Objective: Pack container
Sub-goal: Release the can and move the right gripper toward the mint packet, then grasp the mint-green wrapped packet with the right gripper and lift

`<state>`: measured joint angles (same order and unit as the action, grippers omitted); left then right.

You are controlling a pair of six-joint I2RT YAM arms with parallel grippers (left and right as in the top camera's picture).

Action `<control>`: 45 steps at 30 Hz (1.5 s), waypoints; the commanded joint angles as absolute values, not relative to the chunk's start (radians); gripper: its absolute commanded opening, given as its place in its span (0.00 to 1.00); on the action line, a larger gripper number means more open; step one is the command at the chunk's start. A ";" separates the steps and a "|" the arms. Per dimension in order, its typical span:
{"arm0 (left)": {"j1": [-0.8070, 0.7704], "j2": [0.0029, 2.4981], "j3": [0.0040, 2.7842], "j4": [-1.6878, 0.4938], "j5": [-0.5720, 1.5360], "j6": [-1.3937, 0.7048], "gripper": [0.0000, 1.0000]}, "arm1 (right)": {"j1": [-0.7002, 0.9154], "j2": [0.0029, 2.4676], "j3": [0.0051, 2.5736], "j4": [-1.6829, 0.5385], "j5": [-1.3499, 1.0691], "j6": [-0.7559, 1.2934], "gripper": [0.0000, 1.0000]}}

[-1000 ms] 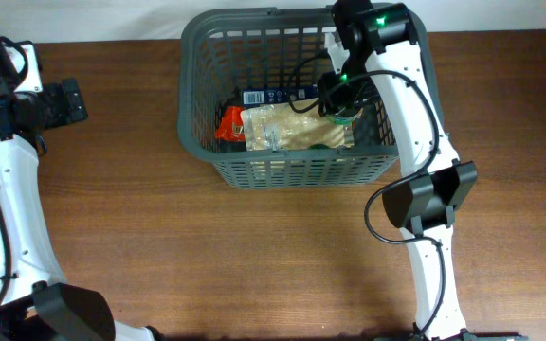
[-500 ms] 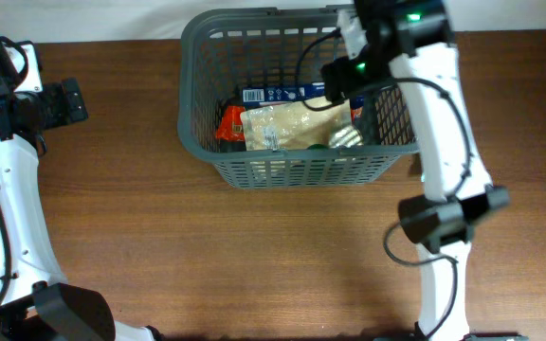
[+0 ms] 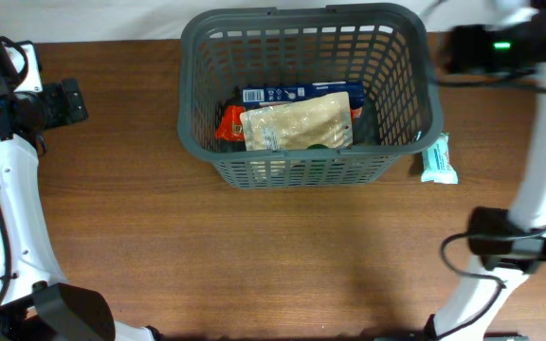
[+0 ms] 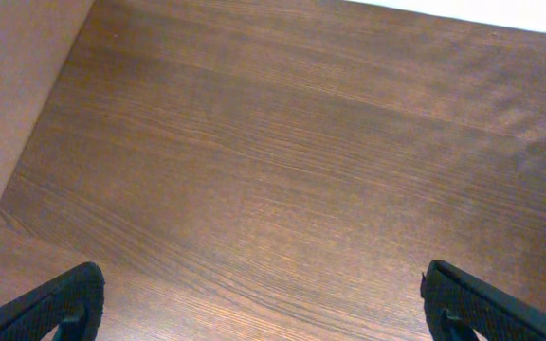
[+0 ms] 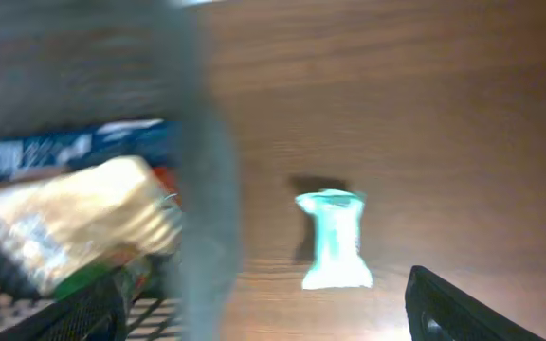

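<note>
The wooden table (image 3: 254,265) bears the container (image 3: 192,85) at its far middle, with a tan pouch (image 3: 297,123), a blue box (image 3: 282,94) and a red packet (image 3: 227,123) inside. The left gripper (image 4: 273,308) and the right gripper (image 5: 273,313) both gape wide, holding and touching nothing. A small teal packet (image 3: 438,159) lies just beside the container's right wall

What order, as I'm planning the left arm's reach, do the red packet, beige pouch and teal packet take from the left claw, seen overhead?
From the left claw:
1. Red packet, left end of the basket.
2. Beige pouch, basket middle.
3. Teal packet, outside, right of the basket.
</note>
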<state>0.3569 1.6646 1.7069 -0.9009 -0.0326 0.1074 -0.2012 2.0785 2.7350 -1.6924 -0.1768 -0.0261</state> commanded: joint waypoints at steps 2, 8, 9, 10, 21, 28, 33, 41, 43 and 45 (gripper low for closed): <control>0.363 1.668 1.699 -0.902 -0.021 0.094 0.99 | -0.402 2.050 2.693 -1.687 -0.316 -0.018 0.86; 0.363 1.668 1.699 -0.902 -0.021 0.094 0.99 | -0.562 2.051 2.513 -1.639 -0.392 -0.019 0.87; 0.363 1.668 1.699 -0.902 -0.021 0.094 0.99 | -0.564 2.051 2.471 -1.623 -0.399 -0.019 0.87; 0.363 1.668 1.699 -0.902 -0.021 0.094 0.99 | -0.561 2.051 2.416 -1.604 -0.397 -0.019 0.87; 0.363 1.668 1.699 -0.902 -0.021 0.094 0.99 | -0.381 2.053 1.925 -1.409 -0.351 -0.127 0.94; 0.363 1.668 1.699 -0.902 -0.021 0.094 0.99 | -0.315 2.079 1.829 -1.295 -0.211 -0.127 0.99; 0.363 1.668 1.699 -0.902 -0.021 0.094 0.99 | -0.315 2.118 1.829 -1.264 -0.183 -0.126 0.99; 0.363 1.668 1.699 -0.902 -0.021 0.094 0.99 | -0.292 2.210 1.811 -1.232 -0.165 -0.123 1.00; 0.363 1.668 1.699 -0.902 -0.021 0.094 0.99 | -0.292 2.233 1.810 -1.225 -0.163 -0.123 0.99; 0.363 1.668 1.699 -0.902 -0.021 0.094 0.99 | -0.293 2.250 1.809 -1.222 -0.164 -0.123 0.98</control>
<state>0.3569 1.6646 1.7069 -0.9009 -0.0326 0.1074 -0.3004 2.2169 1.8172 -1.2270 -0.1802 -0.1131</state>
